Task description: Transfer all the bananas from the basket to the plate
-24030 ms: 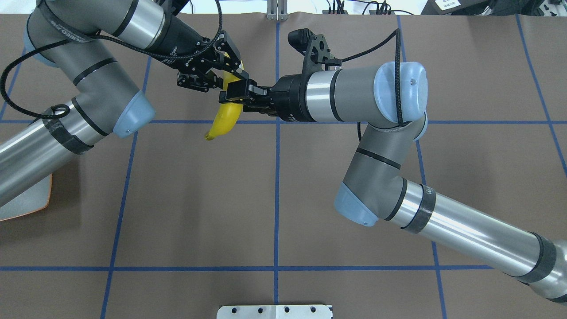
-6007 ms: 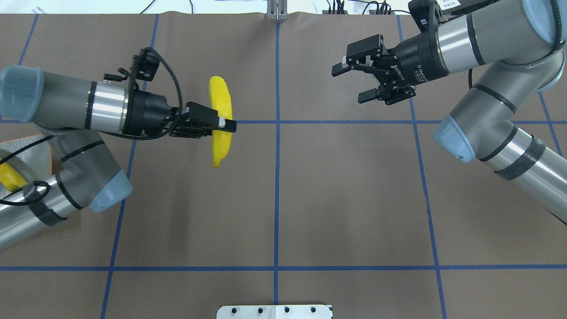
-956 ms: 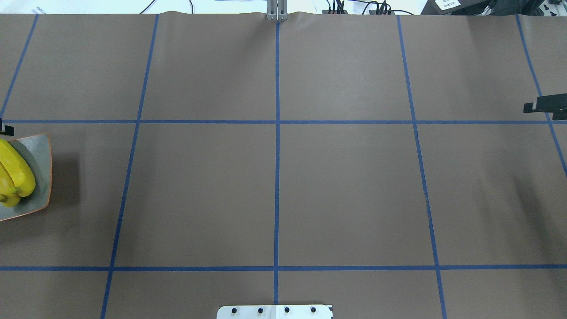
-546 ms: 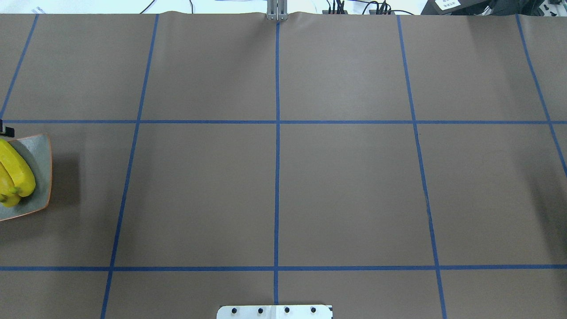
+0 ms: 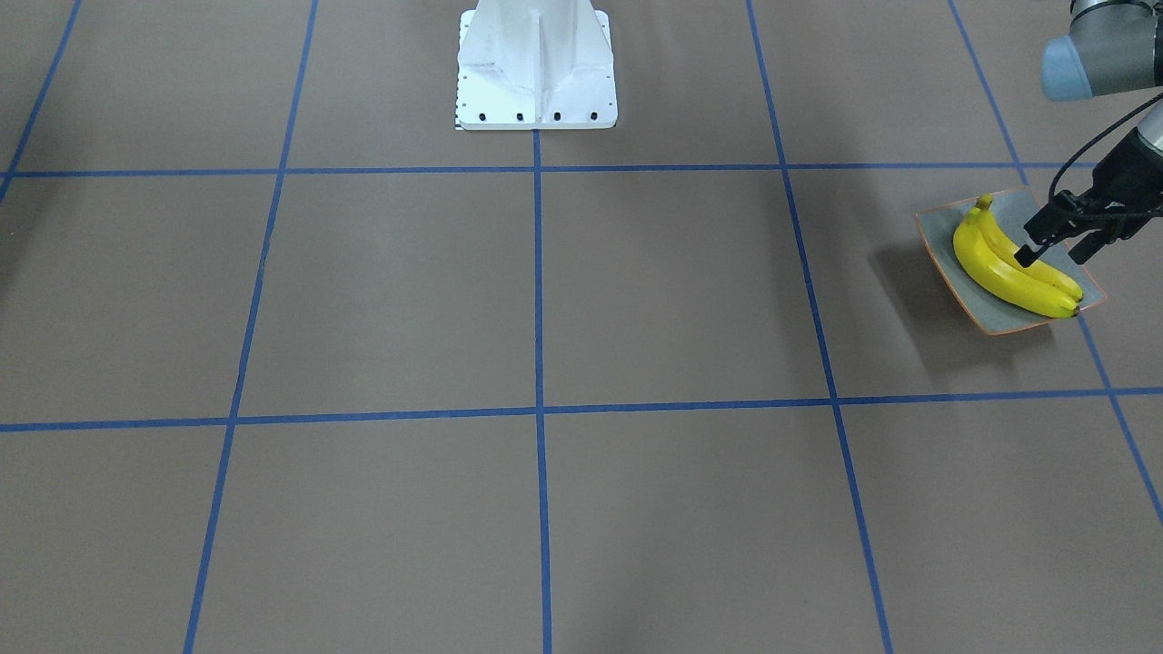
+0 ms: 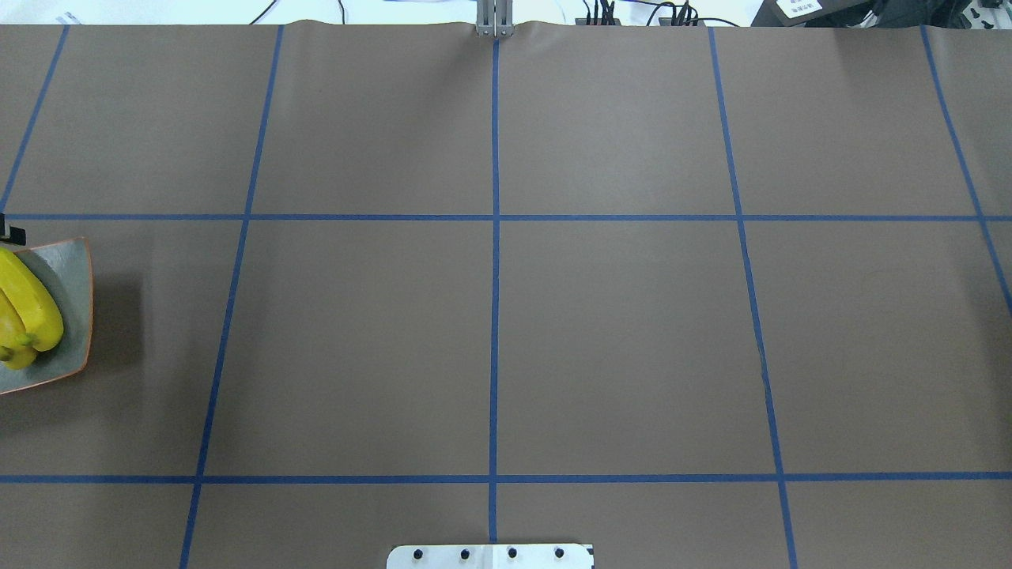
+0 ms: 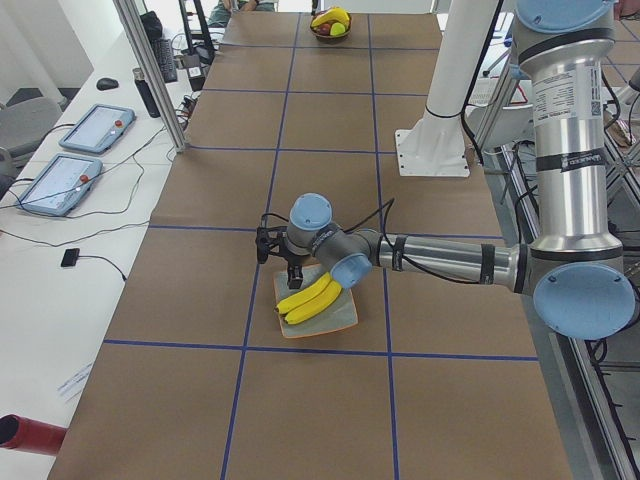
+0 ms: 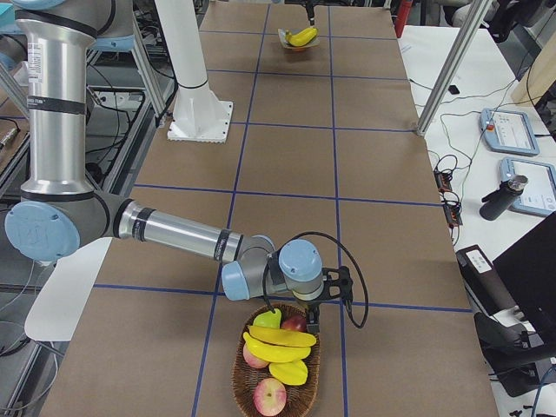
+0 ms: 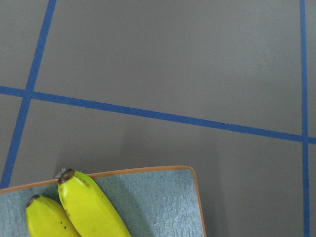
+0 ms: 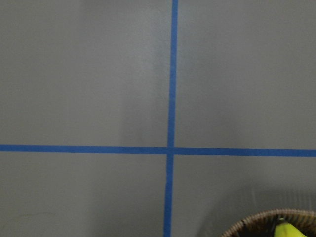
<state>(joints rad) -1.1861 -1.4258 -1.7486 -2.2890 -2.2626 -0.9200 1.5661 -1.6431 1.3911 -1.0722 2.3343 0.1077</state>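
Left gripper [image 5: 1054, 254] wide, empty, above plate [image 5: 936, 229]. Right gripper [image 8: 313, 320] (finger state untellable) should grasp basket [image 8: 239, 375] banana [image 8: 280, 352] mid-length.

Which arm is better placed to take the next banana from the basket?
Right. The right gripper hangs at the rim of the basket, near its bananas; the left gripper is away, over the plate.

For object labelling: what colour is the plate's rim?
Orange, around a speckled grey-green plate; clearest in the left wrist view.
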